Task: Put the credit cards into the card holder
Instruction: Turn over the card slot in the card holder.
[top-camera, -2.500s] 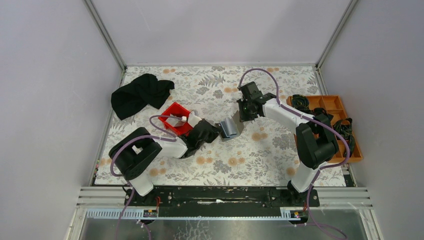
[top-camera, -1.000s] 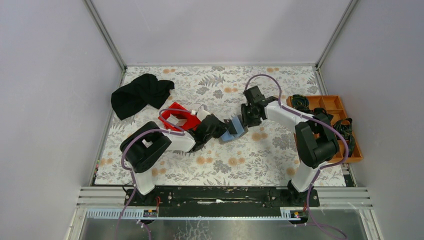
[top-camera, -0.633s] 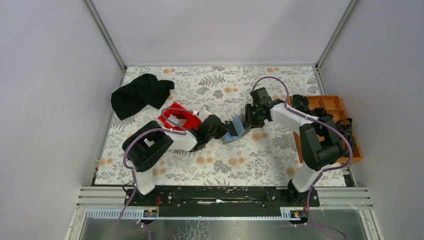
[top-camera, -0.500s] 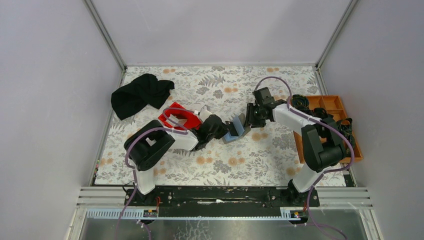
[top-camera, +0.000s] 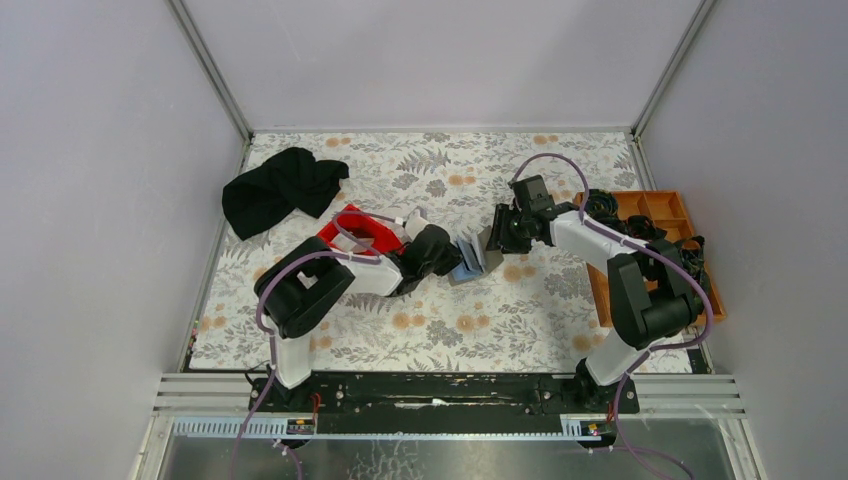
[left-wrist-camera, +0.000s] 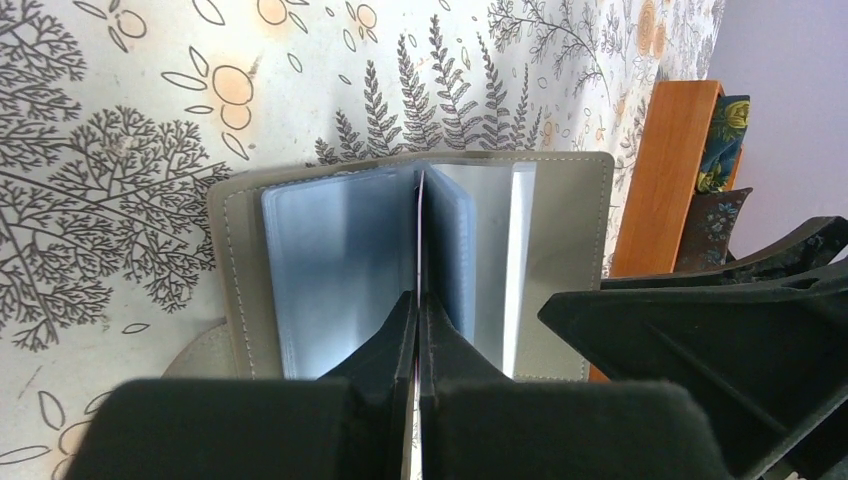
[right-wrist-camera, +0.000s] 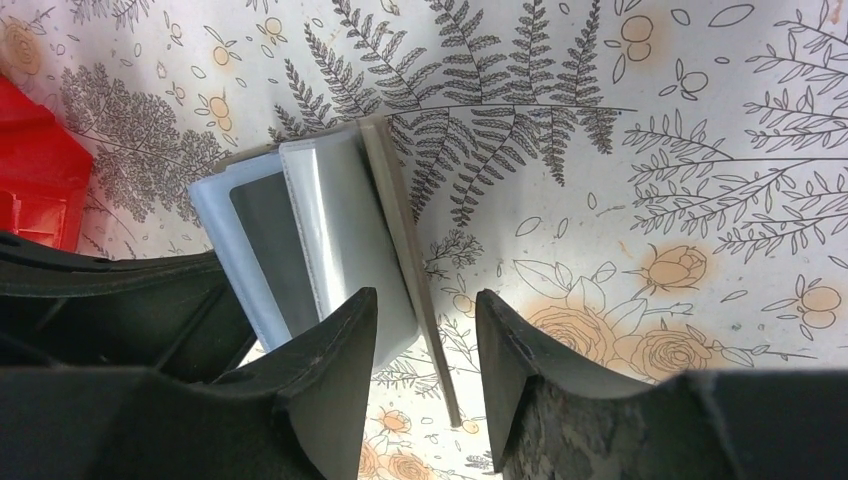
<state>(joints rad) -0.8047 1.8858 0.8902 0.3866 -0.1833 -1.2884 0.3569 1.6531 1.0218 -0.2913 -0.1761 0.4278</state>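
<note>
The grey card holder (top-camera: 470, 258) stands open on the floral mat between my two grippers. In the left wrist view its grey cover (left-wrist-camera: 240, 230) frames clear plastic sleeves. My left gripper (left-wrist-camera: 419, 297) is shut on a thin dark credit card (left-wrist-camera: 420, 215), seen edge-on, with its far end in among the sleeves. My right gripper (right-wrist-camera: 425, 305) is open, and its jaws straddle the holder's grey cover (right-wrist-camera: 385, 180) without pinching it. In the top view the left gripper (top-camera: 450, 258) is on the holder's left and the right gripper (top-camera: 494, 240) is on its right. No other cards are in view.
A red bin (top-camera: 360, 232) sits just behind my left arm and shows in the right wrist view (right-wrist-camera: 30, 170). A black cloth (top-camera: 283, 188) lies at the back left. An orange compartment tray (top-camera: 668, 215) with dark items is at the right edge.
My left gripper has moved right with the card, up to the holder. My right gripper has shifted right and down beside the holder. The holder now stands more upright, with its sleeves fanned.
</note>
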